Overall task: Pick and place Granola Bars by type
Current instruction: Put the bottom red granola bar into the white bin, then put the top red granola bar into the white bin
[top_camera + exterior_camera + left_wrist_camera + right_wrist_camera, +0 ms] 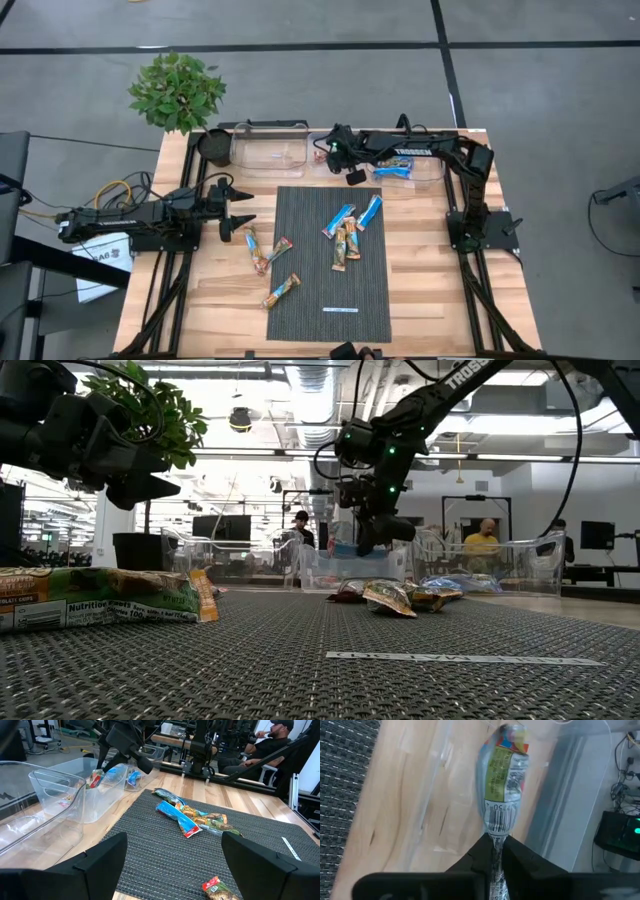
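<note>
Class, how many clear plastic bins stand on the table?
3. The left bin sits at the table's back edge, left of centre; the middle bin sits beside it; the right bin sits toward the back right corner.

The mat (310, 290) is dark grey with a fine woven ribbing, sitting on a pale wood-grain table (430, 290). On the mat: bright blue bars (369, 212) mixed with tan-orange multicoloured ones (281, 290), plus one thin white strip (340, 310). Beside the mat's far edge, clear bins (268, 148). Beyond those, a green plant (178, 90) in a dark pot.
</note>
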Robot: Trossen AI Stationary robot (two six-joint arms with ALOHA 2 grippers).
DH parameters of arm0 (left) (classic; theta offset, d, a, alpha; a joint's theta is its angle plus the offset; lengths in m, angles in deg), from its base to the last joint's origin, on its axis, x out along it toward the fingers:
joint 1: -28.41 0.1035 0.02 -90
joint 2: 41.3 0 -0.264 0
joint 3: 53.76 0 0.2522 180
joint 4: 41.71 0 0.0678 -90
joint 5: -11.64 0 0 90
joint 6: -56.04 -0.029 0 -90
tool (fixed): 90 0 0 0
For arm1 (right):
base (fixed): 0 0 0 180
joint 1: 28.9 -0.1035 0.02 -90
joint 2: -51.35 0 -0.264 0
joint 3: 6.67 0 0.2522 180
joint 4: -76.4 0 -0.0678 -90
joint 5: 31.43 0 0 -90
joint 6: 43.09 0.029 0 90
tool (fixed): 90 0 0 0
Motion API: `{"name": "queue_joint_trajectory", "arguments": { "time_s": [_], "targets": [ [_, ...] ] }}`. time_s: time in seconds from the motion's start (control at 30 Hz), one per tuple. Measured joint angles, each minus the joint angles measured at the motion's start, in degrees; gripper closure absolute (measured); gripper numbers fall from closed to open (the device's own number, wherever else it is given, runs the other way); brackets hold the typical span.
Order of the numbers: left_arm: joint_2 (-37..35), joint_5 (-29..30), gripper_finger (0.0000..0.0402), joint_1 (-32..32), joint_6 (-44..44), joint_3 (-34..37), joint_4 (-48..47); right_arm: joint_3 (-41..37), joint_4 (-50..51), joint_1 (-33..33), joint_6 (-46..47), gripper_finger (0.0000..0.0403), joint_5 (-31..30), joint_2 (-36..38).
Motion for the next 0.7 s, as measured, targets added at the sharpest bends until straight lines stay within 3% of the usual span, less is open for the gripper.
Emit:
{"name": "queue_joint_trajectory", "arguments": {
  "time_s": [0.33,0.7],
  "targets": [
    [0.0,0.0,0.0084,0.0,0.0,0.0,0.0,0.0,-0.1,0.0,0.2,0.0307,-0.2,0.0],
    [0.0,0.0,0.0084,0.0,0.0,0.0,0.0,0.0,-0.1,-0.1,0.6,0.03,-0.3,0.1]
  ]
}}
